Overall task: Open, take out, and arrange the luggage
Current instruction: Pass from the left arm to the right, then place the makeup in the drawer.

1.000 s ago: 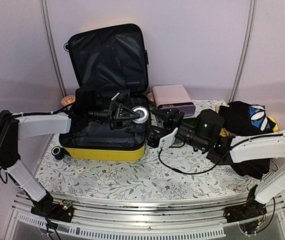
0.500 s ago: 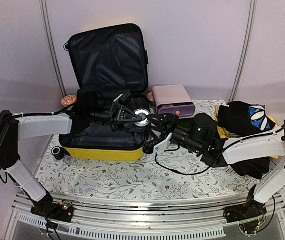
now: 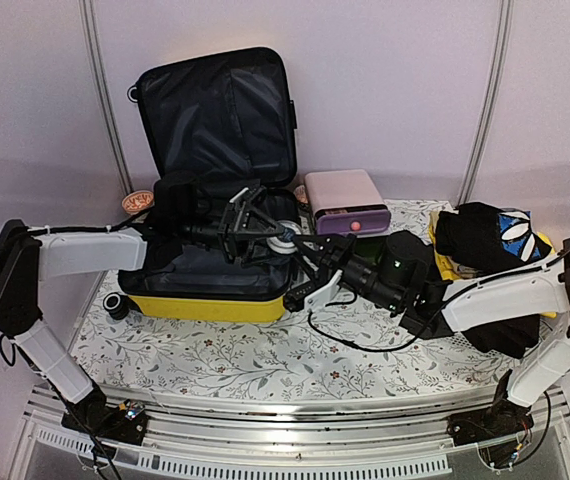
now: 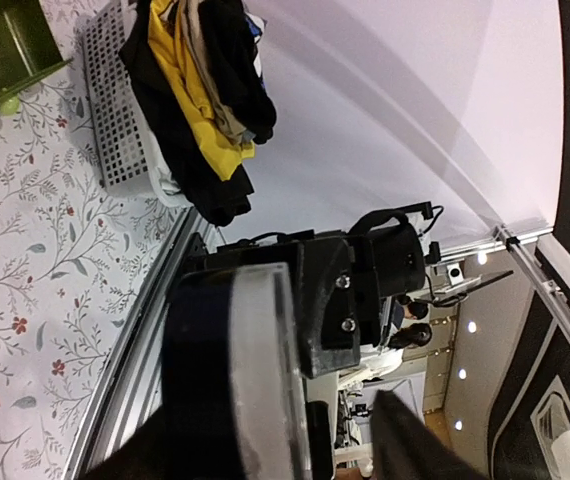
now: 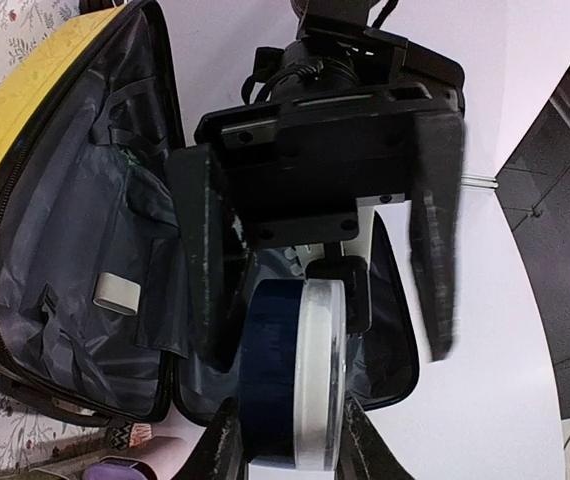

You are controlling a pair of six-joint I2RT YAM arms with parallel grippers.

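Observation:
The yellow luggage lies open on the table, its black-lined lid standing upright against the wall. Over its right edge hangs a round dark-blue jar with a clear lid, seen in the top view as the jar. My right gripper has its fingers pressed against both flat faces of the jar. My left gripper faces it from the other side, jaws spread wide and clear of the jar. In the left wrist view the jar fills the space between my left gripper's parted fingers.
A pink drawer box stands behind the jar, to the right of the luggage. A white mesh basket heaped with black and yellow clothes sits at the right. A small bowl is at the back left. A black cable loops over the floral cloth.
My right arm has reached left and closed its fingers round the jar. My left gripper, which was holding the jar, has sprung open.

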